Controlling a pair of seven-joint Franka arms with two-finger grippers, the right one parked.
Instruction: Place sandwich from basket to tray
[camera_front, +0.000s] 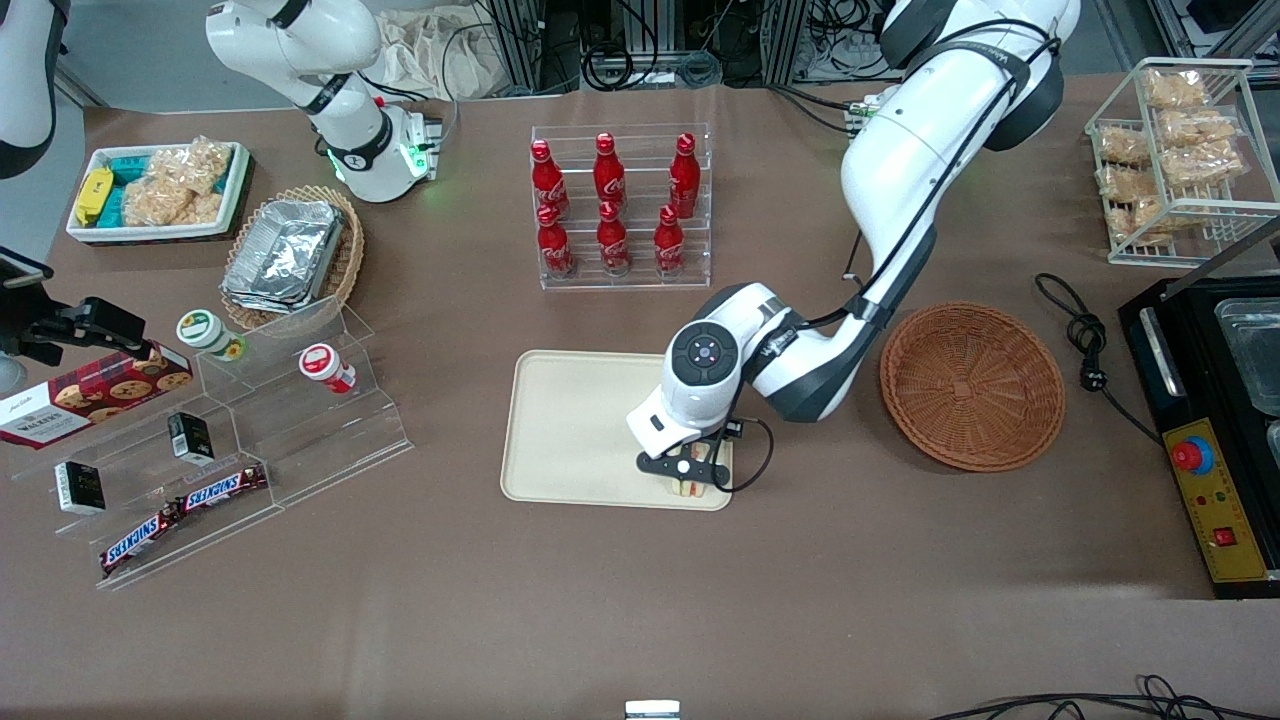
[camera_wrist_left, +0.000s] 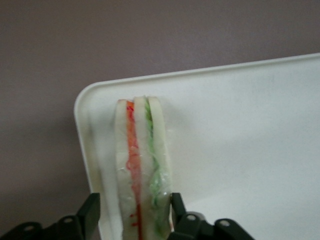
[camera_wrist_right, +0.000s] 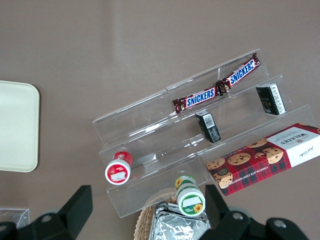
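Sandwich (camera_wrist_left: 142, 165) stood on edge at tray (camera_front: 570, 420) corner, claw (camera_wrist_left: 135, 212) straddling it, fingers released, wicker basket (camera_front: 972, 385) nearby on tabletop (camera_front: 640, 600)

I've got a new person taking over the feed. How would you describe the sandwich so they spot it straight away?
Find the cream-beige tray in the middle of the table, nearer the front camera than the rack of red cola bottles. The sandwich stands on edge at the tray's near corner, toward the empty reddish-brown basket, between the open fingers of the left gripper. It is the only food there: pale bread with orange and green stripes.
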